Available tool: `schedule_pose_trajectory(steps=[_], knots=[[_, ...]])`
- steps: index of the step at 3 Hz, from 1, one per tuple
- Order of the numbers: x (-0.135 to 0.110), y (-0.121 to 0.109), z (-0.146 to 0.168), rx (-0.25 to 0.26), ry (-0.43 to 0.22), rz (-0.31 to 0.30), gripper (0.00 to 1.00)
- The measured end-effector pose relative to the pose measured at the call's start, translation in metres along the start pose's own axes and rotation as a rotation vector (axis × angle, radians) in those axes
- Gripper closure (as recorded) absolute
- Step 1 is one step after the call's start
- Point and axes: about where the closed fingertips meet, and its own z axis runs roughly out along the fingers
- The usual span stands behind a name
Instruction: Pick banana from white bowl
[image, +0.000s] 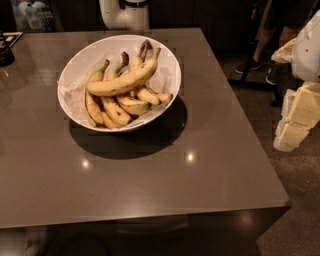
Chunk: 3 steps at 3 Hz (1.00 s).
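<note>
The banana (122, 81) is the longest one, pale yellow, lying across the top of the pile with its dark-tipped stem pointing up and right. It rests on several shorter, brown-spotted bananas (115, 110) in the white bowl (70, 65), which is lined with crumpled white paper. The bowl stands on the grey-brown table (200, 165), at the back and left of centre. My gripper (292, 127) is cream-coloured and hangs at the right edge of the view, beyond the table's right edge and over the floor, well apart from the bowl.
A white machine part (125, 15) stands behind the table's far edge. A person's legs (265, 50) and a dark stand are on the floor at the back right. A dark object (5, 52) sits at the table's far left. The table's front edge runs across the lower view.
</note>
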Motion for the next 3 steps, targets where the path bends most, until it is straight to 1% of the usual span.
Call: schedule_pose_trajectory(steps=[1,2,3], knots=[[0.0,0.0,0.0,0.0,0.0,0.0,0.0],[-0.007,-0.002,0.0,0.019,0.025,-0.017,0.0],[-0.026,-0.006,0.015,-0.008,0.08,-0.069,0.0]])
